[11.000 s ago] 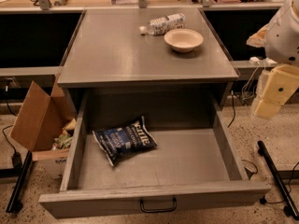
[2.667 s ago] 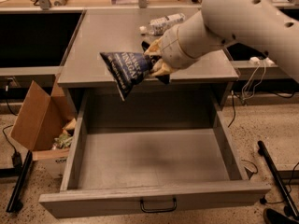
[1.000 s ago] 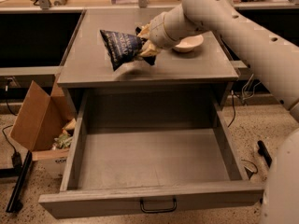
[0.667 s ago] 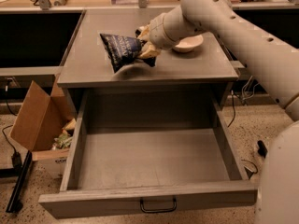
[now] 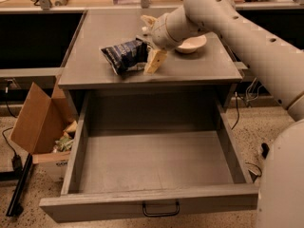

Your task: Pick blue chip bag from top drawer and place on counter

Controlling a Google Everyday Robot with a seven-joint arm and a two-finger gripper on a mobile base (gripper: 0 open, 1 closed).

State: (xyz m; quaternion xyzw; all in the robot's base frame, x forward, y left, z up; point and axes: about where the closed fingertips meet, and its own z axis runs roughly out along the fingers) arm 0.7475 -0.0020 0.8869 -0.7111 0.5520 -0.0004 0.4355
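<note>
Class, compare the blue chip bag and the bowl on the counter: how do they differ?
The blue chip bag is dark and crinkled; the bowl is pale and round. The bag lies at the tool; the bowl sits beyond it. Both rest on the counter.

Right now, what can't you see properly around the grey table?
Camera view:
- Crinkled dark blue chip bag on the flat grey counter: its right end is hidden behind the gripper.
- Pale round bowl: left part is covered by the white robot arm.
- Brown cardboard box: contents too small to tell.
</note>
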